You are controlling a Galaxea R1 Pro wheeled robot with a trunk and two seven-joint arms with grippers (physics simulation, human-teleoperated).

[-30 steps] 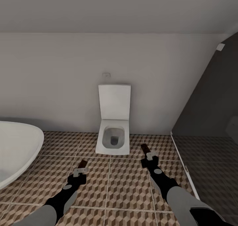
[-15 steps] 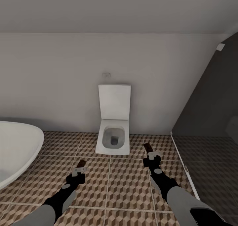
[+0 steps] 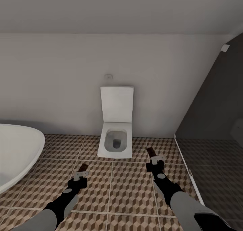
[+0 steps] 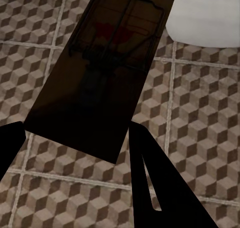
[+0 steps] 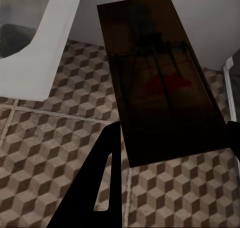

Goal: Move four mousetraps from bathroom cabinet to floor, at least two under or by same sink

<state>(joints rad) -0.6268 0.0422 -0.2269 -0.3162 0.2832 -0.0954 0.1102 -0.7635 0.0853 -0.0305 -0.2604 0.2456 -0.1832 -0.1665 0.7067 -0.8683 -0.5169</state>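
Left gripper point(image 3: 81, 174): clamped on a mousetrap, held above the bathroom floor at about 7 o'clock in the head view; its dark fingers point(image 4: 165, 188) sit against both long edges of the board's near end.
Left mousetrap point(image 3: 84, 167): small brown board sticking out past the fingertips toward 12 o'clock; in the left wrist view point(image 4: 102, 73) it is a dark rectangle with wire parts and a red patch near its far end, clear of the tiles beneath.
Bathtub point(image 3: 17, 153): white, rounded rim at 9 o'clock in the head view, well apart from the left gripper.
Bathroom floor point(image 3: 125, 187): square tiles with a brown, beige and white cube pattern and pale grout lines, running under both arms.
Toilet point(image 3: 115, 141): white, boxy, lid raised against the wall, at the centre of the head view, between the two arms and beyond them.
Right gripper point(image 3: 157, 160): closed on a second mousetrap at about 5 o'clock in the head view, just beside the toilet's base.
Right mousetrap point(image 3: 150, 152): brown board pointing toward 12 o'clock; in the right wrist view point(image 5: 160, 78) its wire and red patch show, with one dark finger point(image 5: 97, 188) along its edge.
Dark wall point(image 3: 216, 102): grey panel at 3 o'clock, with a pale strip along its foot.
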